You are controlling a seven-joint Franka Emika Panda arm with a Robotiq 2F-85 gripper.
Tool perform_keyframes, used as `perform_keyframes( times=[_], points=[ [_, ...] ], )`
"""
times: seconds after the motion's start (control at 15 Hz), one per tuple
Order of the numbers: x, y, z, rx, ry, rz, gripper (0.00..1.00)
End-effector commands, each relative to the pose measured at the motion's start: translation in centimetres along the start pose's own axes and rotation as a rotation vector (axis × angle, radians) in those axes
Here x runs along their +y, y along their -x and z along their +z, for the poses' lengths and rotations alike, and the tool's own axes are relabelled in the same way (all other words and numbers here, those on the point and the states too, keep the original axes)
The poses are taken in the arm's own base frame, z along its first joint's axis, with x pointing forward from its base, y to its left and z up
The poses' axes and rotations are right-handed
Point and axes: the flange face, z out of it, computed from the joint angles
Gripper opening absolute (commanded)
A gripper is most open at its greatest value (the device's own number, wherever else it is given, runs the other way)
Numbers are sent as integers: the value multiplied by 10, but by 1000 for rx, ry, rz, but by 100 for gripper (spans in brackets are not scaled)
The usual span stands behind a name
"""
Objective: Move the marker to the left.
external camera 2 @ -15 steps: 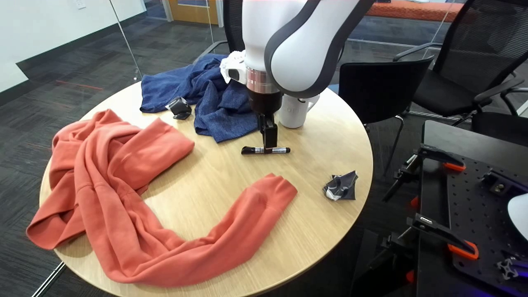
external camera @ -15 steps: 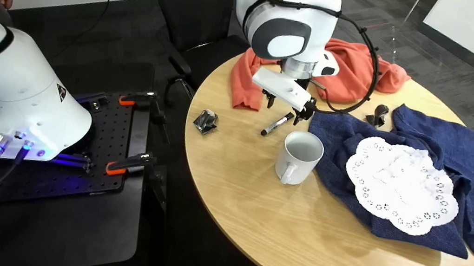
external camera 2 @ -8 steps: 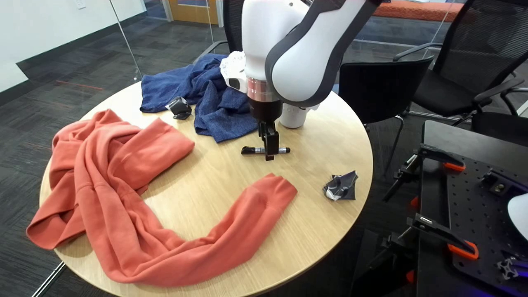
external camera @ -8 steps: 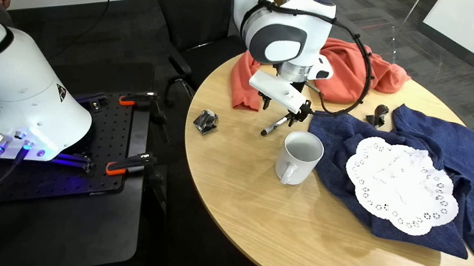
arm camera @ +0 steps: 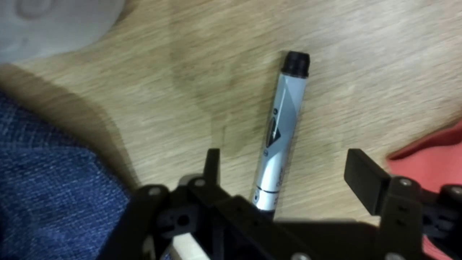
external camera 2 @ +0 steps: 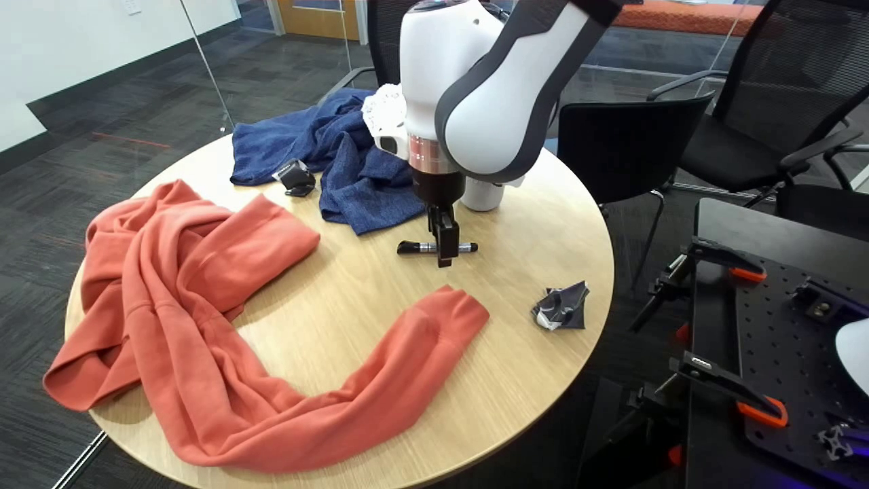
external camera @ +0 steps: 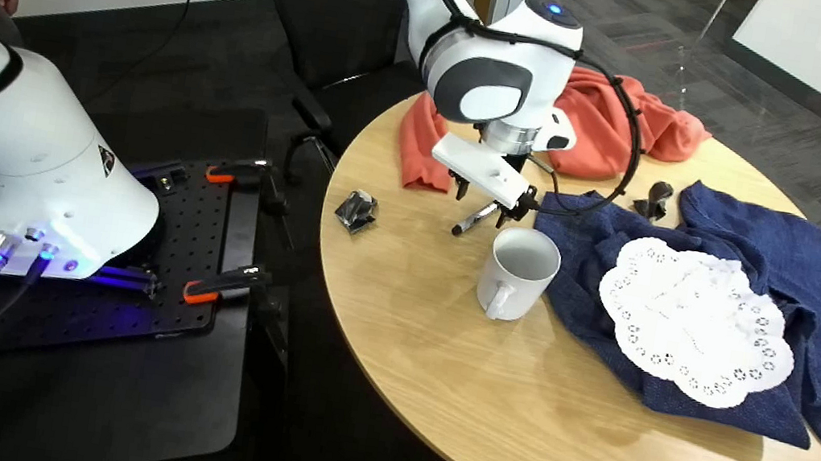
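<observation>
Altogether one marker (arm camera: 282, 130) between two spread jaws of one end effector (arm camera: 282, 170), one mug (external camera: 530, 285) nearby.

No word, brand or number can be read in any view. The clearest print stands on the marker (arm camera: 283, 133): in the wrist view its silver barrel bears a dark, angular emblem (arm camera: 273, 134) with a small round dark mark beyond either end, and farther along, beside a thin dark ring, a few tiny characters too small to make out. In an exterior view the white robot base (external camera: 60, 178) carries a dark sticker (external camera: 106, 161) with what may be a triangular figure in red and white, the view being too coarse to settle it. In an exterior view a black-and-orange clamp (external camera 2: 736, 388) bears a pale label (external camera 2: 701, 363), its print too small to read.
</observation>
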Motion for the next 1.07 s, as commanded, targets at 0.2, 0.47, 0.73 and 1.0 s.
perform_keyframes(
  times=[0.2,0.47,0.73,1.0],
  points=[
    [4,-7,3,18,1,14,36],
    [2,-9,-4,30,6,10,5],
    [-11,-23,-16,45,17,-59,5],
    [-27,-54,-31,53,46,-204,5]
  ],
)
